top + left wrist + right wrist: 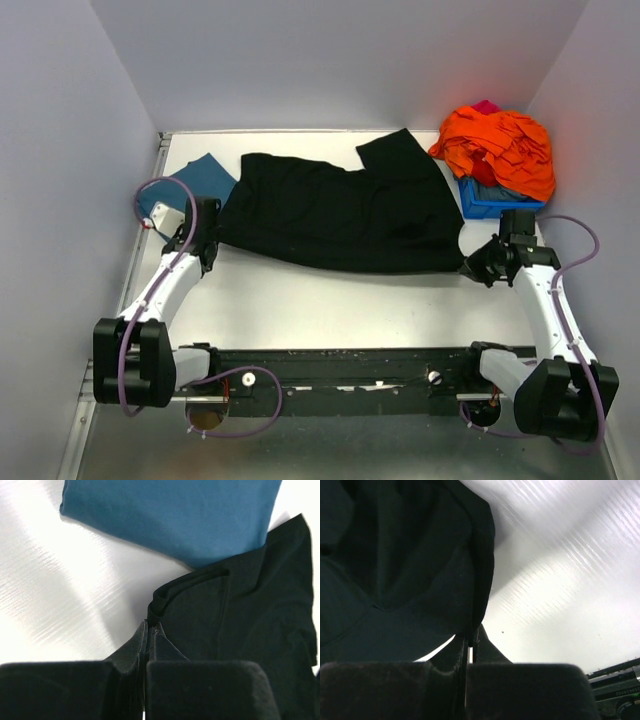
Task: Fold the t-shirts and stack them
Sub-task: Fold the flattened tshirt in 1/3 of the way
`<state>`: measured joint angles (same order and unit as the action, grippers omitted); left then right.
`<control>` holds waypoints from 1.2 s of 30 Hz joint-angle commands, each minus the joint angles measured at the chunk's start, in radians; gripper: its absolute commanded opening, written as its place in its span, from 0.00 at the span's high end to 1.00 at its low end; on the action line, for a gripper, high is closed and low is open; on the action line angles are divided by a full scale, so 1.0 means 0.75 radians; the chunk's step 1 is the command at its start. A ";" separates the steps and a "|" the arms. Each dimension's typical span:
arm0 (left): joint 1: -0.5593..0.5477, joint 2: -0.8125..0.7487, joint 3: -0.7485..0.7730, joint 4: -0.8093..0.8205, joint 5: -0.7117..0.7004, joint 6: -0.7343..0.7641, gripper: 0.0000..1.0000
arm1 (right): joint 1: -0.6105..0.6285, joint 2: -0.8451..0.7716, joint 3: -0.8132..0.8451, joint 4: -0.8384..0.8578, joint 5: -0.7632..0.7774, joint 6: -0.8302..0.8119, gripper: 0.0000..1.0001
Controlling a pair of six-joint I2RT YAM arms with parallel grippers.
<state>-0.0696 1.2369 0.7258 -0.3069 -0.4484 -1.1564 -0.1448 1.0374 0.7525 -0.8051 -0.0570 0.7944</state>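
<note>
The 2 grippers are each clamped on the black t-shirt (340, 215), which stretches between them. The left gripper (151, 630) pinches a folded corner and the right gripper (471, 636) bites a hem edge. Just past the left gripper, the teal t-shirt (175, 515) slips partly under the black one. Beyond the right gripper, orange clothes (500, 145) bury most of a blue bin (490, 205).

A white desk (330, 300) with a faintly ribbed surface. A black t-shirt (340, 215) lies spread across its middle — wide and rumpled, one flap reaching toward the far edge. At far left a teal-blue t-shirt (195, 185) lies flat, its right edge under the black one. A small blue bin (490, 205) stands at far right — just beside the black cloth.
</note>
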 commanded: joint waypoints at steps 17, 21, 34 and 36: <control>0.015 -0.211 1.036 -0.376 -0.253 0.296 1.00 | 0.003 -0.064 1.289 -0.150 0.018 -0.104 0.99; 0.015 -0.073 1.261 -0.435 -0.257 0.313 1.00 | 0.001 0.070 1.498 -0.170 -0.006 -0.098 0.99; 0.017 0.563 1.864 -0.535 -0.100 0.278 1.00 | -0.067 0.768 1.959 -0.100 -0.373 -0.020 0.99; 0.017 0.674 2.079 -0.621 -0.091 0.290 1.00 | -0.083 0.872 2.152 -0.145 -0.443 -0.010 0.99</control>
<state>-0.0677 1.6783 2.0277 -0.6952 -0.5213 -0.9646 -0.1719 1.6260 2.1231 -0.9123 -0.2546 0.7666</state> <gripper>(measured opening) 0.024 0.026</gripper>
